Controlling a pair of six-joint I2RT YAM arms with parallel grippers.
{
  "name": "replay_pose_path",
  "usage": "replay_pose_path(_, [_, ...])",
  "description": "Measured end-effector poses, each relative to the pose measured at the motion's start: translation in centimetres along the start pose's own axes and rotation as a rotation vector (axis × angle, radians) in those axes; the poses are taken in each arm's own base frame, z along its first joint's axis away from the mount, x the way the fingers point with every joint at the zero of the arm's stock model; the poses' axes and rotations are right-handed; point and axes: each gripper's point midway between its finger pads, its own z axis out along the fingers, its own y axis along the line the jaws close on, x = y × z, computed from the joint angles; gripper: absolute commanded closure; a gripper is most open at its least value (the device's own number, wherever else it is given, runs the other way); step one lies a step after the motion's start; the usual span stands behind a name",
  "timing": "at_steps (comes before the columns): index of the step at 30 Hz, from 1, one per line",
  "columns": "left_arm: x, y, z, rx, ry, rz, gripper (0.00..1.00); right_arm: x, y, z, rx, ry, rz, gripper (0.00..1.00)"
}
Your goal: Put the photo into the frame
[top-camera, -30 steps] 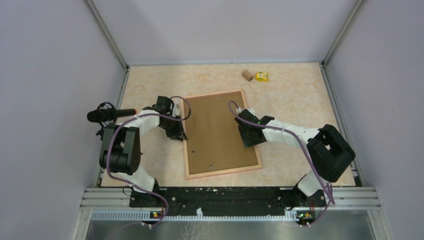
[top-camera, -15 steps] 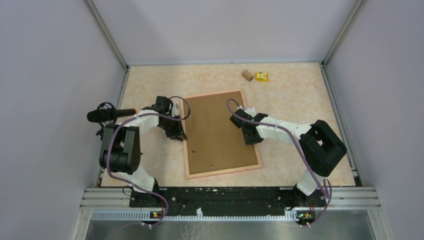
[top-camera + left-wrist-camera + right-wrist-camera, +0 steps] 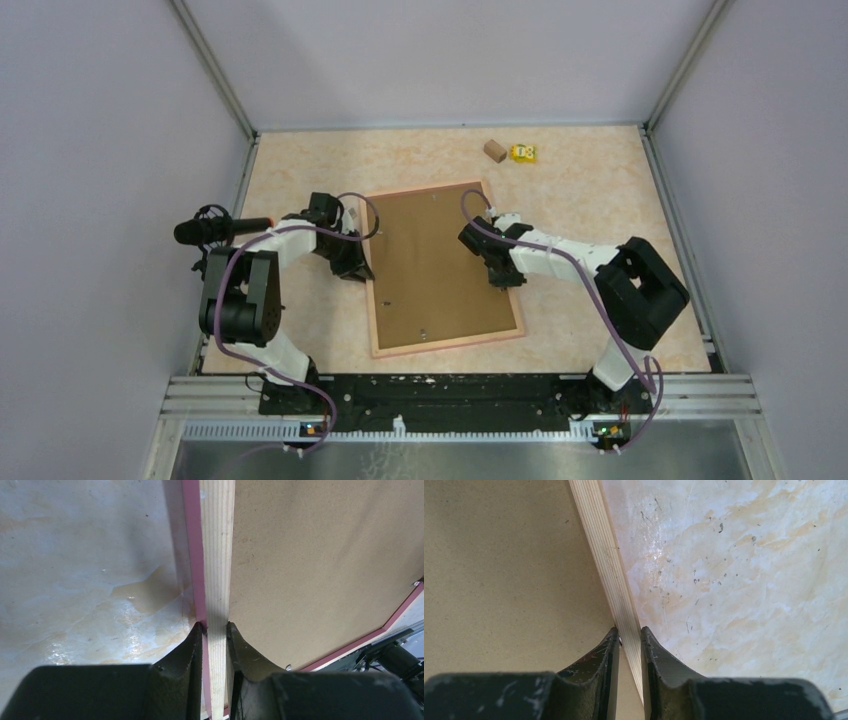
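I count one frame (image 3: 450, 342), one brown backing board (image 3: 435, 265) lying inside its rails, two arms, and two small bits at the far side of the table (image 3: 600, 200): one brown block (image 3: 494, 150) and one yellow item (image 3: 522, 153) just beside it. The frame lies near the middle of the table, back side up, slightly skewed, with its long rails running away from me.

The left gripper (image 3: 355, 268) sits on the frame's left long rail, about midway along it. In the left wrist view its two fingers (image 3: 192, 650) straddle the light-wood rail, one on the table side and one over the board, pinched narrow against the wood. The right gripper (image 3: 503, 280) does likewise on the right long rail: its fingers (image 3: 656, 655) close in on the rail from both sides, the inner one over the board.

I cannot tell whether the frame is raised off the table. The left arm is folded, elbow out at the left, forearm reaching right. The right arm mirrors it, elbow out at the right, forearm stretched left.
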Motion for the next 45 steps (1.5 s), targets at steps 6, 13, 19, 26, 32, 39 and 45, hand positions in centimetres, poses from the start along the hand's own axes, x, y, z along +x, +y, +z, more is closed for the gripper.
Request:
replay_pose_path(6, [0.2, -0.1, 0.1, 0.016, 0.002, -0.003, 0.72, -0.2, 1.3, -0.4, -0.084, 0.032, -0.056, 0.31])
replay_pose_path(13, [1.0, -0.1, 0.6, 0.047, 0.012, -0.035, 0.56, -1.2, 2.8, 0.1, -0.188, 0.042, -0.074, 0.21])
replay_pose_path(19, [3.4, -1.2, 0.5, 0.115, 0.022, -0.058, 0.53, -3.4, 3.2, 1.5, -0.228, 0.038, -0.052, 0.2])
replay_pose_path(26, [9.1, -4.4, 1.2, 0.125, 0.084, 0.016, 0.48, -7.9, 3.2, 3.6, -0.227, -0.012, -0.074, 0.19])
replay_pose_path(32, [18.4, -9.2, 1.9, 0.193, 0.28, 0.12, 0.3, -13.5, 7.6, 4.6, -0.357, -0.124, -0.104, 0.16])
replay_pose_path(39, [22.2, -15.2, 3.0, 0.299, 0.391, 0.257, 0.16, -18.4, 14.0, 3.7, -0.578, -0.167, -0.094, 0.15])
replay_pose_path(45, [19.7, -22.2, 3.4, 0.485, 0.303, 0.391, 0.09, -20.7, 11.1, 2.3, -0.478, -0.143, -0.063, 0.15])
